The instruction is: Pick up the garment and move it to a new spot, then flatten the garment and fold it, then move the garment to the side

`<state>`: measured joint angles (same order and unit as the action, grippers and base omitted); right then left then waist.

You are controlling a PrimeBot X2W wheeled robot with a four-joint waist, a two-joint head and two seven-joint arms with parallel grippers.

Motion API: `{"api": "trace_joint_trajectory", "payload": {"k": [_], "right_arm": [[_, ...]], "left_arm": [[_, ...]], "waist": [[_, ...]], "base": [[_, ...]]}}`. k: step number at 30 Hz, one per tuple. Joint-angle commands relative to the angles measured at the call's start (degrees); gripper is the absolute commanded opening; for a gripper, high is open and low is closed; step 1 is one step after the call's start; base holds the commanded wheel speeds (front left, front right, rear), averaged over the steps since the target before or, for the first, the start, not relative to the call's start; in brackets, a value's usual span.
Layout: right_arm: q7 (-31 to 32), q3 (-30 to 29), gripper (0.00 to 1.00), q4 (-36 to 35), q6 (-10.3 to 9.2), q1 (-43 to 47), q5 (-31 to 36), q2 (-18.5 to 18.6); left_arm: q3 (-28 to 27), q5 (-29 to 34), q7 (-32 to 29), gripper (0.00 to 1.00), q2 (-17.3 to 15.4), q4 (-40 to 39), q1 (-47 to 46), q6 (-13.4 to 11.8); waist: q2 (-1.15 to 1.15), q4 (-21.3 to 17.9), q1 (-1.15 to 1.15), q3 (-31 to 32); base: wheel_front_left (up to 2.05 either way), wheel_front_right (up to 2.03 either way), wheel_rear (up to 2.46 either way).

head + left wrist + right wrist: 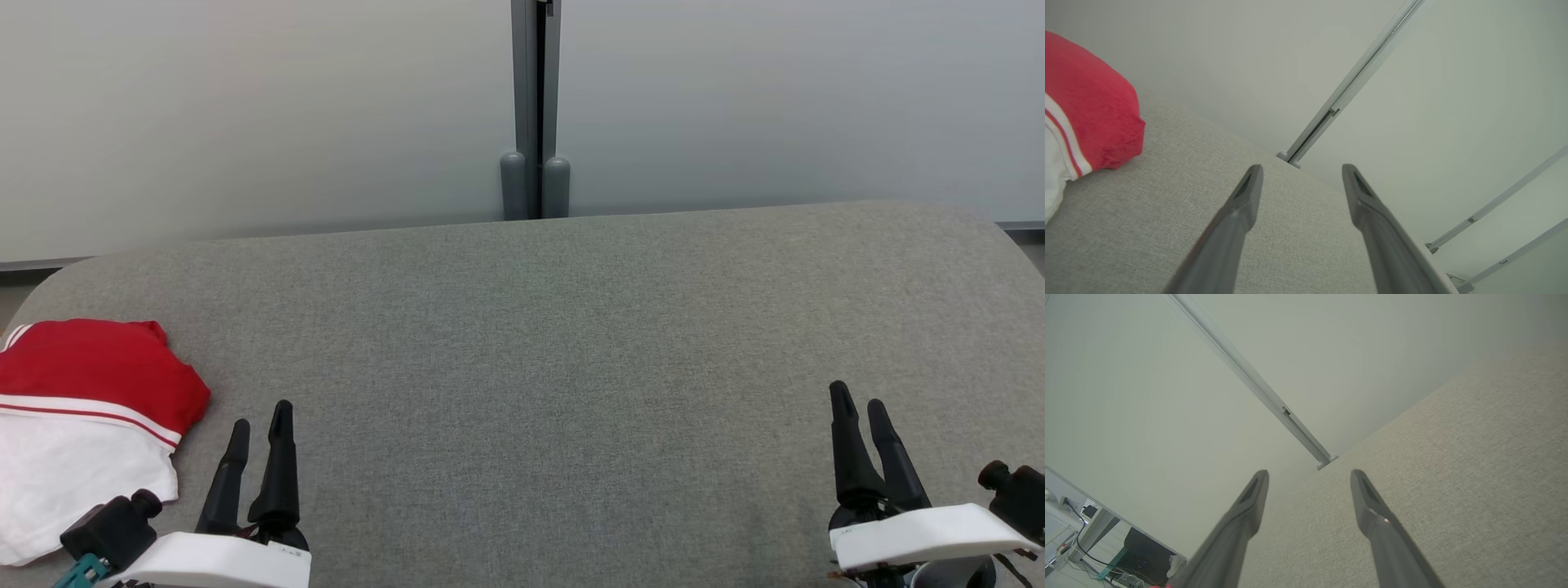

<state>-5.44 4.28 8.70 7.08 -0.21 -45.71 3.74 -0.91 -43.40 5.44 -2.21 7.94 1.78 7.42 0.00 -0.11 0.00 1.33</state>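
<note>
We see one red-and-white garment (82,425) at the grey table's (522,327) left edge; our two claws, left gripper (262,415) and right gripper (857,395), both released, empty

Garment (82,425) at table's (531,367) left edge, left gripper (261,415) just beside it; right gripper (857,395) near right edge; post (535,106) behind

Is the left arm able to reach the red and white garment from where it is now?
Probably yes. The garment lies on the grey surface just left of the open left claw, apart from it, and nothing stands between them.
</note>
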Motion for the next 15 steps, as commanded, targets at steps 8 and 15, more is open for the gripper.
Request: {"api": "trace_joint_trajectory", "payload": {"k": [8, 15], "right_arm": [[-2.1, 1.2, 1.00, -1.9, 0.36, -0.2, 8.1, 0.6], [-3.2, 1.0, 1.00, -1.7, 0.40, 0.2, 13.6, 0.3]], "left_arm": [[1.2, 7.3, 2.0, 1.00, -0.6, -1.5, 0.1, 0.1], [1.3, 11.5, 3.1, 1.00, -0.6, -2.0, 0.4, 0.1]], "waist": [[0.00, -0.3, 0.00, 0.1], [0.00, -0.3, 0.00, 0.2]], "base": [[0.00, 0.00, 0.00], [0.00, 0.00, 0.00]]}}
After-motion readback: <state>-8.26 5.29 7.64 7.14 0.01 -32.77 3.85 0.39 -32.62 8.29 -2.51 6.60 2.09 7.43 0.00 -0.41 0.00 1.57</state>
